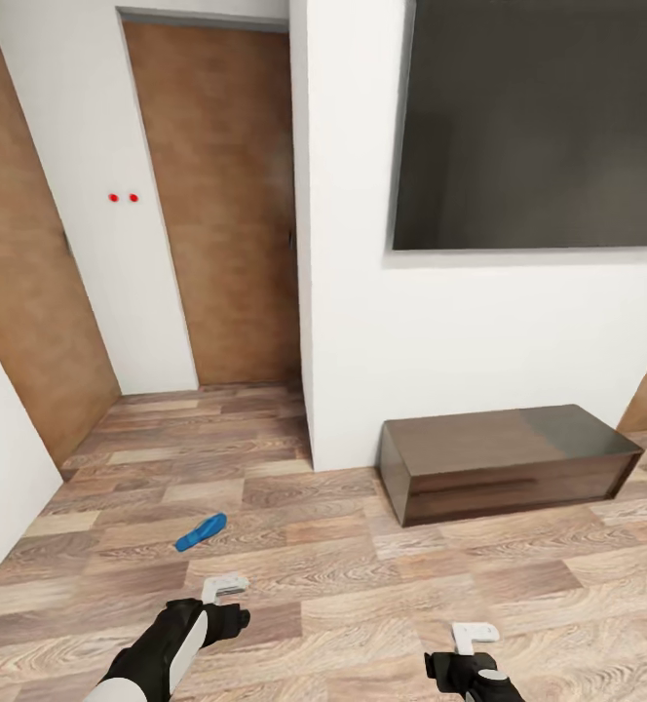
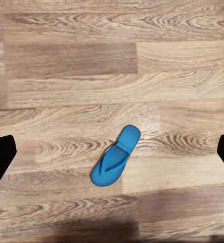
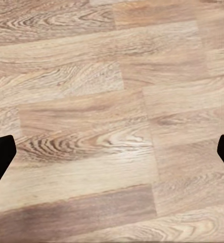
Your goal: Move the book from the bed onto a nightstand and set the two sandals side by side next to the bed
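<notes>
One bright blue sandal [image 1: 201, 532] lies flat on the wood-plank floor, left of centre in the head view. My left gripper [image 1: 224, 588] hangs a short way nearer than it and above the floor. In the left wrist view the sandal [image 2: 115, 156] sits between the widely spread dark fingertips [image 2: 0, 157], well below them, so the left gripper is open and empty. My right gripper [image 1: 475, 635] hovers over bare floor, its fingertips [image 3: 0, 158] far apart, open with nothing held. The book, the bed, the nightstand and the other sandal are out of view.
A low dark brown cabinet [image 1: 509, 463] stands against the white wall under a large dark screen [image 1: 533, 122]. A wall corner [image 1: 304, 292] juts out ahead, with a brown door [image 1: 221, 205] in the recess to its left. Another white wall [image 1: 2, 468] closes the left side.
</notes>
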Motion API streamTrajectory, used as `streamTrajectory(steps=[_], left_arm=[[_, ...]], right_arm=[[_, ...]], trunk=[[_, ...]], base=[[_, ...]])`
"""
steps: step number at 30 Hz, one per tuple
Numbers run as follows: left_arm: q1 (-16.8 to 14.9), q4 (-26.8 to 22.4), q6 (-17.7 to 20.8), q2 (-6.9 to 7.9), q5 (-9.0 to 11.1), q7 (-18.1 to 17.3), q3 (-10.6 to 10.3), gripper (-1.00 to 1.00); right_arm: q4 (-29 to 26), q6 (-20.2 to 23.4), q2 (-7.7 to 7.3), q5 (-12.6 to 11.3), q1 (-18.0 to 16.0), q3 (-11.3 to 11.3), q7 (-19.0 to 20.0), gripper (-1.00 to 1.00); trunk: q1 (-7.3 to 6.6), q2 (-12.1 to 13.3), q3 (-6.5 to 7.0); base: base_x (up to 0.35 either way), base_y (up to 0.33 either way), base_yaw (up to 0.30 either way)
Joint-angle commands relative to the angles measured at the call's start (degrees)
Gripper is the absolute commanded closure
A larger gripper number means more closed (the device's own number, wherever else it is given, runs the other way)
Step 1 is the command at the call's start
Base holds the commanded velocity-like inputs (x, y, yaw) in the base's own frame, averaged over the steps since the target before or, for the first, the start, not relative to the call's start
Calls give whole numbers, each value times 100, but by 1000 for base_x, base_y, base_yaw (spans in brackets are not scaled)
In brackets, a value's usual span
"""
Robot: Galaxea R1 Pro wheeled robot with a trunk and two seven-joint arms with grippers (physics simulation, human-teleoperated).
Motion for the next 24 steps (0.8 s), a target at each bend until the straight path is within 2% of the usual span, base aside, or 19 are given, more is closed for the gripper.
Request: streamTrajectory(steps=[1, 12, 24], left_arm=[[0, -12, 36, -6, 36, 4, 33, -100], [0, -12, 35, -7, 35, 4, 33, -100], [0, -12, 35, -6, 33, 4, 33, -100]], right_arm=[[-11, 33, 1, 0, -2, 0, -12, -100], [-9, 30, 1, 0, -2, 6, -12, -100], [-11, 30, 1, 0, -2, 9, -12, -100]], trunk=[[0, -3, -6], [0, -3, -6], [0, -3, -6]], base=[[67, 68, -283], [154, 130, -284], [17, 28, -281]])
